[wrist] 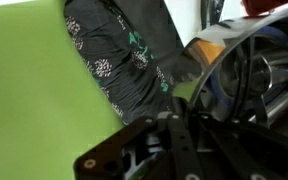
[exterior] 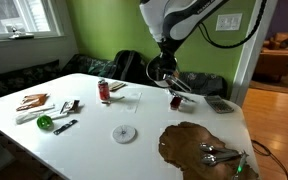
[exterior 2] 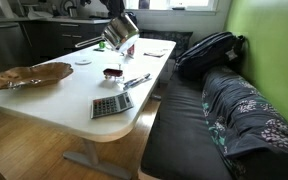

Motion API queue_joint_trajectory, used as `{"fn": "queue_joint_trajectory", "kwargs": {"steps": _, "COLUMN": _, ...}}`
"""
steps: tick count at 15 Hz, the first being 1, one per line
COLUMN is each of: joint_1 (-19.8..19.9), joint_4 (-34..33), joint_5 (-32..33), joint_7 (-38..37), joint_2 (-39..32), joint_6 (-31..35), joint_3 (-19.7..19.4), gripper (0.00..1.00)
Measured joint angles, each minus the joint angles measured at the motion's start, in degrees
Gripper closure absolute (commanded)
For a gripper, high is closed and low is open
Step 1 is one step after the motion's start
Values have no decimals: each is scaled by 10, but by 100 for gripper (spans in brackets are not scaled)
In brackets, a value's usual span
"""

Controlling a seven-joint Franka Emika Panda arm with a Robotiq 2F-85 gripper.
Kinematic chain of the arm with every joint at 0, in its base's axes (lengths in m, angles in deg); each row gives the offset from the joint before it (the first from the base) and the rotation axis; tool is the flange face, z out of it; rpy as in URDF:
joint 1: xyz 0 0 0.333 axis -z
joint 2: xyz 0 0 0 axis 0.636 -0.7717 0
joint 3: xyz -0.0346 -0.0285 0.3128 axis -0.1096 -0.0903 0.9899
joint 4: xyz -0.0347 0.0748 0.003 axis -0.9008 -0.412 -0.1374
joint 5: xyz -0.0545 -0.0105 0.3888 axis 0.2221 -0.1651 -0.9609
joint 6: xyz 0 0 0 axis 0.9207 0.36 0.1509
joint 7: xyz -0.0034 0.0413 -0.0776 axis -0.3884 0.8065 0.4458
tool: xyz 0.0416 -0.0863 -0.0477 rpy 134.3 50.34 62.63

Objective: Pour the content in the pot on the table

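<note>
My gripper (exterior: 162, 58) is shut on the shiny steel pot (exterior: 164, 72) and holds it tilted above the white table (exterior: 94, 145). The pot's long handle sticks out sideways in both exterior views, and the pot (exterior 2: 120, 29) hangs over the table's far part (exterior 2: 79, 100). In the wrist view the pot's shiny rim (wrist: 234, 65) fills the right side, right by my dark fingers (wrist: 189, 108). A small dark, reddish piece (exterior: 175, 100) lies on the table just below the pot and also shows in an exterior view (exterior 2: 111, 72). I cannot tell whether it is the content.
A red can (exterior: 104, 90), a calculator (exterior 2: 111, 104), markers (exterior 2: 136, 80), a white disc (exterior: 124, 133) and a green item (exterior: 44, 122) lie on the table. A brown wooden slab (exterior: 199, 150) holds small tools. A dark bench with a bag (exterior 2: 209, 50) runs beside the table.
</note>
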Motion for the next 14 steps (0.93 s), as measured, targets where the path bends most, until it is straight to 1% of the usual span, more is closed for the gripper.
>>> {"fn": "queue_joint_trajectory", "kwargs": {"steps": 2, "joint_1": 0, "joint_4": -28, "joint_5": 25, "joint_7": 47, "joint_2": -15, "joint_6": -19, "joint_3": 10, "gripper": 99}}
{"fn": "queue_joint_trajectory", "kwargs": {"steps": 3, "joint_1": 0, "joint_4": -40, "joint_5": 39, "joint_7": 67, "joint_2": -24, "joint_6": -24, "joint_3": 14, "gripper": 95}}
{"fn": "queue_joint_trajectory", "kwargs": {"steps": 5, "joint_1": 0, "joint_4": -60, "joint_5": 68, "joint_7": 90, "joint_2": -45, "joint_6": -25, "joint_3": 17, "gripper": 95}}
{"fn": "queue_joint_trajectory", "kwargs": {"steps": 6, "joint_1": 0, "joint_4": -67, "joint_5": 73, "joint_7": 94, "joint_2": -54, "joint_6": -25, "joint_3": 18, "gripper": 95}}
{"fn": "queue_joint_trajectory", "kwargs": {"steps": 7, "joint_1": 0, "joint_4": -71, "joint_5": 76, "joint_7": 96, "joint_2": -59, "joint_6": -25, "joint_3": 18, "gripper": 99}}
{"fn": "queue_joint_trajectory", "kwargs": {"steps": 9, "joint_1": 2, "joint_4": -76, "joint_5": 77, "joint_7": 97, "joint_2": -64, "joint_6": -25, "joint_3": 20, "gripper": 99}}
{"fn": "queue_joint_trajectory", "kwargs": {"steps": 10, "joint_1": 2, "joint_4": -75, "joint_5": 87, "joint_7": 97, "joint_2": -67, "joint_6": -25, "joint_3": 21, "gripper": 99}}
{"fn": "queue_joint_trajectory", "kwargs": {"steps": 14, "joint_1": -5, "joint_4": -79, "joint_5": 188, "joint_7": 96, "joint_2": -92, "joint_6": -31, "joint_3": 22, "gripper": 99}}
